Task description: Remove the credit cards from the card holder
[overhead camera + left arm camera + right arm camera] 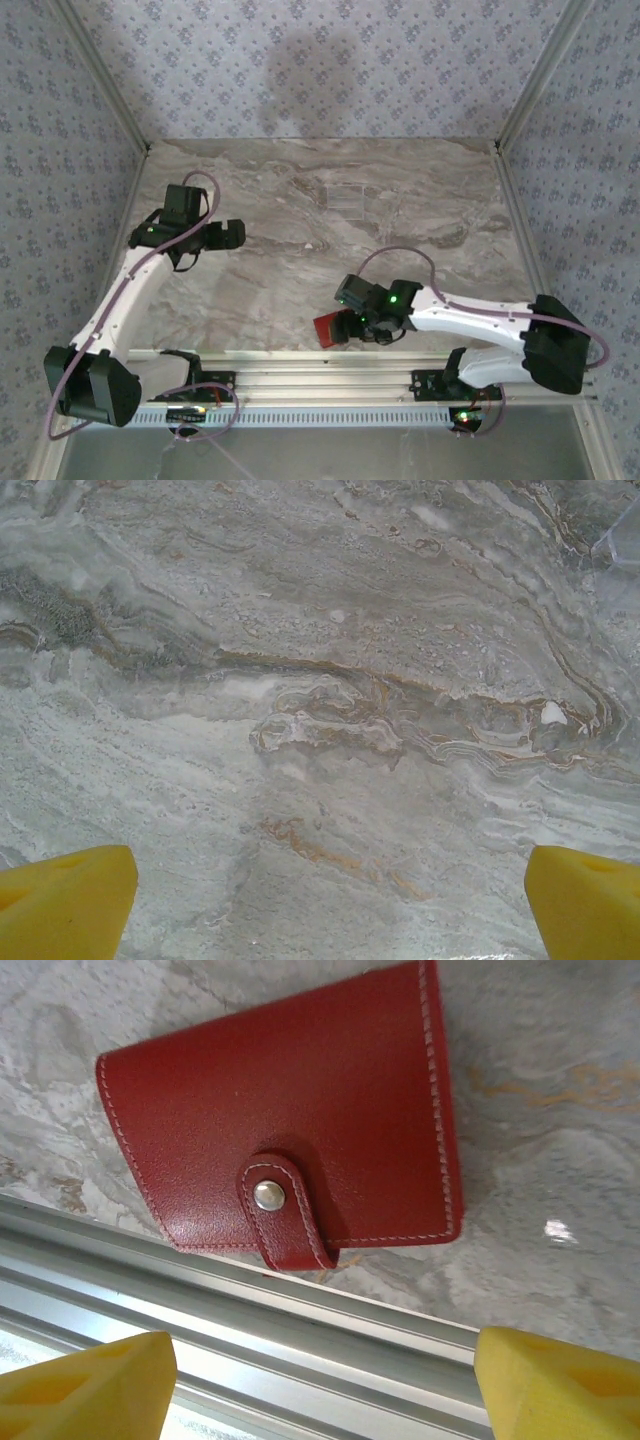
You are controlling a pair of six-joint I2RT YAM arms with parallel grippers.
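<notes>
Hovering wide apart, the right pincer (325,1385) frames the closed card holder (290,1120); the left pincer (325,900) gapes over the table (320,630).

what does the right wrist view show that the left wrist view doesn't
Right wrist, not left wrist: the card holder, closed with its snap tab fastened, beside an aluminium rail. Left wrist, not right wrist: a clear edge at the top right corner. Both: the marbled table, and yellow fingers set wide apart, so the left end effector and right end effector are open.
</notes>
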